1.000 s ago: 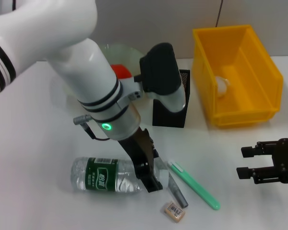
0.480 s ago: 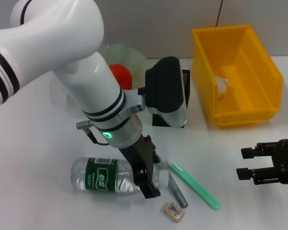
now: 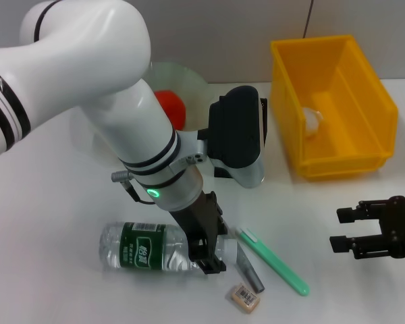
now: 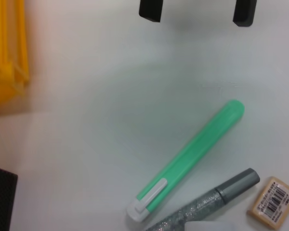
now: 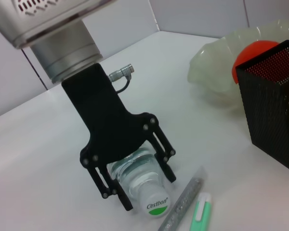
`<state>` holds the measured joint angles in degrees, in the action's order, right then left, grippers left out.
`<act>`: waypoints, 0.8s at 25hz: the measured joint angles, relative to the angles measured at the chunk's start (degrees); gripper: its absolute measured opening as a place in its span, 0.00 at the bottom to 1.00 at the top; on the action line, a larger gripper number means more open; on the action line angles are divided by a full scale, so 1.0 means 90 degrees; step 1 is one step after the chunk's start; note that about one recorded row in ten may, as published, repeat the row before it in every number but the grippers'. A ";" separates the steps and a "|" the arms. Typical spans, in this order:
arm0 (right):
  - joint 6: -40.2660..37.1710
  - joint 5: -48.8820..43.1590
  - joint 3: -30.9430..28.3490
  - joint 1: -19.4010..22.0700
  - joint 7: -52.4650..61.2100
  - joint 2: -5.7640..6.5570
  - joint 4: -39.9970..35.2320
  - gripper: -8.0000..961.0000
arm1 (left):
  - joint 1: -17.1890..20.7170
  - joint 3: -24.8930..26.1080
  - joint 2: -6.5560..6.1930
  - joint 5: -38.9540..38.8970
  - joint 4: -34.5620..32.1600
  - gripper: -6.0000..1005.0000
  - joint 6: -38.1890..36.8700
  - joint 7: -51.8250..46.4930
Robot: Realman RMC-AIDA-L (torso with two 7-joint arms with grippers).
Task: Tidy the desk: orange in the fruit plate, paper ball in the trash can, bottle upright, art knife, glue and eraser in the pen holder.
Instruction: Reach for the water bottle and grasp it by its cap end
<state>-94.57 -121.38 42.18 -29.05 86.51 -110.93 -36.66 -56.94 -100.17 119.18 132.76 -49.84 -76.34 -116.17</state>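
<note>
The bottle (image 3: 145, 248) lies on its side on the desk (image 3: 47, 223), its white cap (image 5: 156, 206) toward the art knife. My left gripper (image 3: 209, 260) is open, its fingers on either side of the bottle's neck and close to it. The green art knife (image 3: 273, 262), silver glue stick (image 3: 250, 270) and eraser (image 3: 245, 298) lie beside the cap. The orange (image 3: 170, 104) sits in the fruit plate (image 3: 182, 75). The paper ball (image 3: 312, 121) is in the trash can (image 3: 351, 145). The pen holder (image 5: 274, 101) stands upright, mostly hidden behind my left wrist in the head view. My right gripper (image 3: 347, 236) is open and empty at the right.
The left wrist view shows the art knife (image 4: 192, 159), glue (image 4: 207, 204) and eraser (image 4: 272, 202) on bare tabletop, with the trash can's edge (image 4: 7, 53) and the pen holder's corner (image 4: 0, 202) nearby. My big left arm (image 3: 128, 135) hangs over the middle of the desk.
My left gripper has moved a little down, closer around the bottle's neck. The bottle has not moved. The right gripper stays where it was.
</note>
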 joint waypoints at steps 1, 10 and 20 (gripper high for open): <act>0.0005 0.0000 0.0006 -0.0015 0.0024 0.0002 0.0006 0.77 | -0.0002 -0.0026 0.0000 -0.0002 0.0014 0.69 0.0016 0.0019; 0.0029 0.0000 0.0005 -0.0029 0.0038 0.0009 0.0024 0.77 | -0.0026 -0.0072 0.0000 -0.0006 0.0060 0.57 0.0054 0.0129; 0.0076 0.0001 0.0008 -0.0035 0.0108 -0.0012 0.0020 0.77 | -0.0008 -0.0192 0.0001 -0.0004 0.0080 0.57 0.0154 0.0260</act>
<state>-93.89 -121.38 42.25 -29.36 87.48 -111.03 -36.48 -57.01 -101.89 119.18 132.73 -49.12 -74.96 -113.82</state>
